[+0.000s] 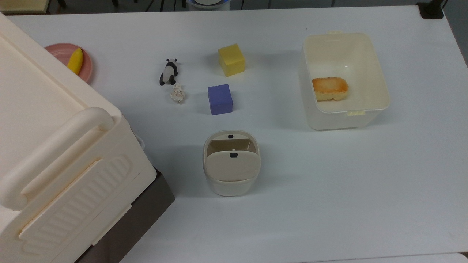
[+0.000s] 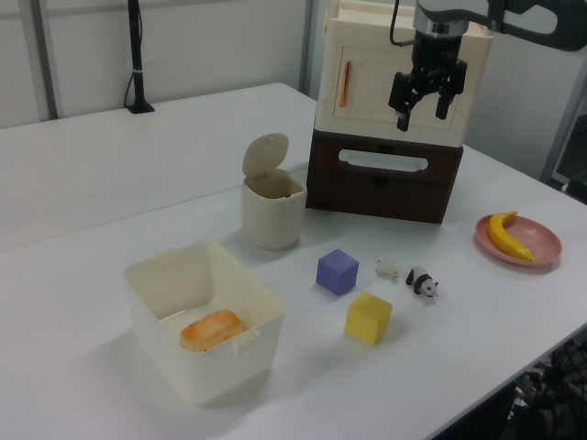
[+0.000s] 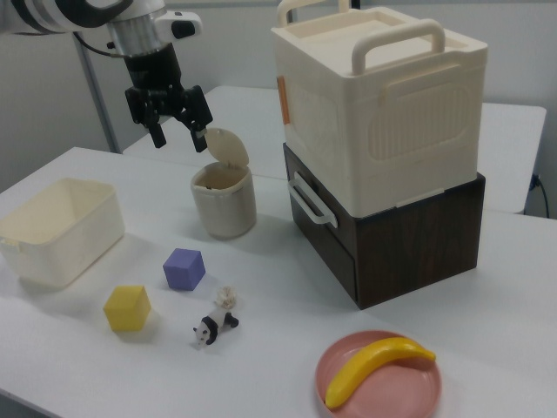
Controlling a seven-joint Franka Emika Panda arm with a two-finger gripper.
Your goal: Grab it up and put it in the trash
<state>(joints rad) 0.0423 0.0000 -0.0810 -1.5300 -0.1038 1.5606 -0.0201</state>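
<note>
The crumpled paper wad (image 1: 177, 94) lies on the white table (image 1: 329, 190) left of centre in the top view, just below the panda figurine (image 1: 168, 72) and almost touching it, with the purple block (image 1: 219, 99) near on the top view's right. In the right view the wad (image 3: 227, 297) sits low and centre, just above the panda.

The small cream trash bin (image 1: 231, 162), its swing lid tipped up, stands below the purple block in the top view.

The gripper (image 2: 424, 99) hangs high in the upper right of the left view, fingers spread and holding nothing, well apart from the wad.

The likeliest mishap, I judge, is a descent that catches the panda instead of the wad, or knocks it aside, since the two lie so close. A light wad may also slip from the fingers, or miss the bin's narrow opening.
</note>
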